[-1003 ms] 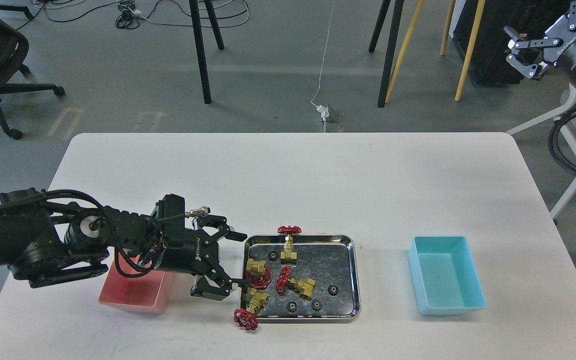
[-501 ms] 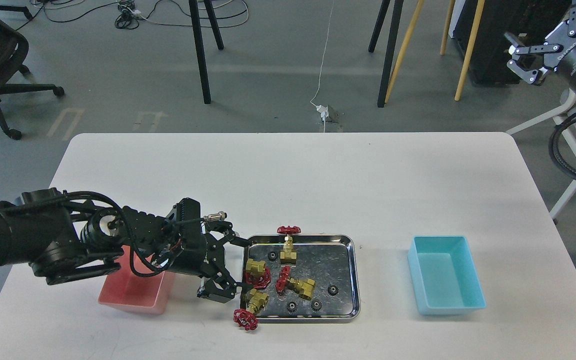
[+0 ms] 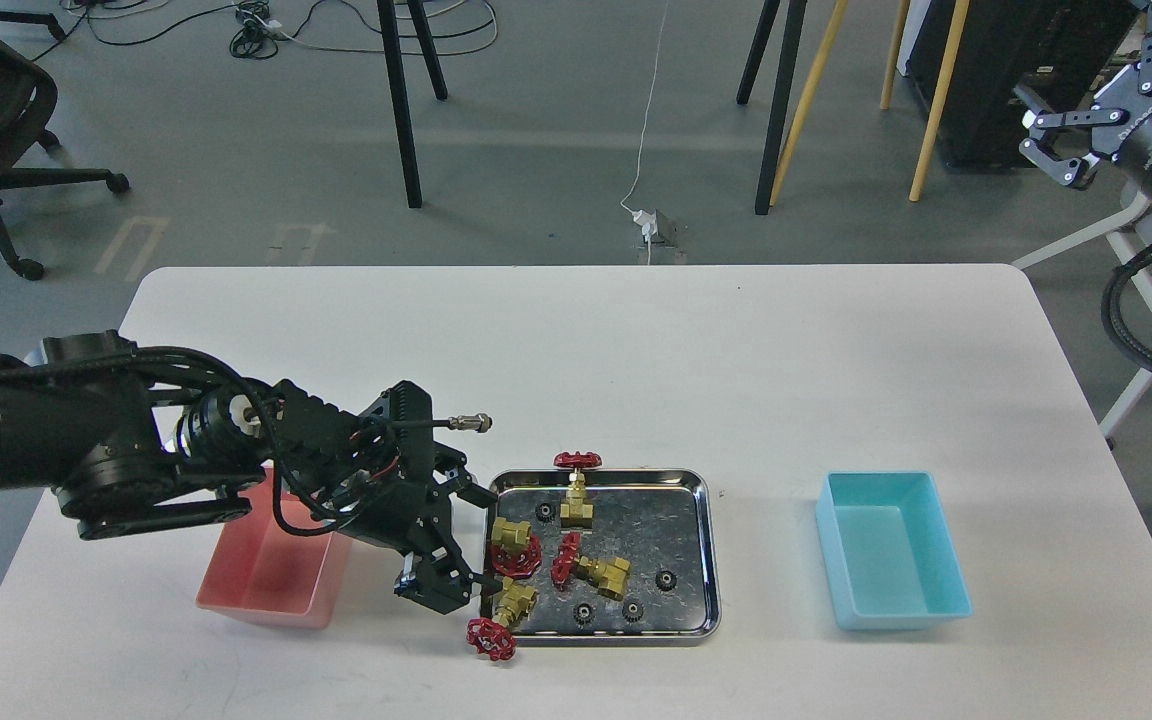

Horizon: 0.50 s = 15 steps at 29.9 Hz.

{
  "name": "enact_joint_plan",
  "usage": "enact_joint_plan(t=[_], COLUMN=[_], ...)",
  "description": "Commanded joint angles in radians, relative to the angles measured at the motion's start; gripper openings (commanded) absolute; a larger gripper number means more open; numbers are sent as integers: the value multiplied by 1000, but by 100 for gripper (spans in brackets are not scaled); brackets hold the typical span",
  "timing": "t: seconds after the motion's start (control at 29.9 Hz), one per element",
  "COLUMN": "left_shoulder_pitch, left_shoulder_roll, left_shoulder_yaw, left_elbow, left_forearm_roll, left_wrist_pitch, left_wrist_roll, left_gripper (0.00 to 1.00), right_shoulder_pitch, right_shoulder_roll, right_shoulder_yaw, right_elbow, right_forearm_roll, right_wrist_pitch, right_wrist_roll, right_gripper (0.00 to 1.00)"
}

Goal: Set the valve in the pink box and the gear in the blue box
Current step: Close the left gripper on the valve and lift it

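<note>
The left gripper [image 3: 481, 535] sits in the lower middle-left of the frame with its two fingers spread wide, one reaching the upper left rim of the steel tray [image 3: 708, 540], the other low by the rim's lower left, so that they bracket the valve [image 3: 514, 547] lying just inside that edge; nothing is gripped yet, and the spread looks like a set-up to close on that valve. Three more valves lie near: one hanging over the tray's lower left rim with its red wheel on the table, one at the tray's top rim, one mid-tray. Small black gears, such as the gear [image 3: 667, 578] toward the tray's right side, are scattered on the tray floor. The pink box [image 3: 266, 585] stands just left of the gripper, partly under the arm, a short carry away; the blue box [image 3: 891, 555] stands apart to the right of the tray; both look empty. The right gripper [image 3: 1086, 130] hangs in the upper right corner, off the table, fingers apart, likely parked. All rests on a white table [image 3: 636, 350]; beyond it, grey floor, cables, chair and table legs.
</note>
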Motion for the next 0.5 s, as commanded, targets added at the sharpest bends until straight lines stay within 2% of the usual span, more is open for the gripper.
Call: enact_joint_plan(t=[0.0, 0.27, 0.47], left_shoulder_pitch=[5, 15, 31], left_shoulder_roll=[0, -28, -42], left_shoulder_yaw=[-24, -33, -33], left_elbow=[0, 8, 21], left_forearm_roll=[-3, -6, -1], left_wrist_pitch=[13, 37, 65], left_wrist_roll=[0, 0, 0], left_gripper=[95, 90, 81], right_shoulder_pitch=[0, 1, 0], right_shoulder_roll=[1, 6, 3], right_shoulder_yaw=[-2, -2, -5], right_elbow=[-5, -5, -5], right_forearm_roll=[0, 0, 0], right_wrist_pitch=[0, 0, 0], right_wrist_roll=[0, 0, 0], right_gripper=[99, 99, 99])
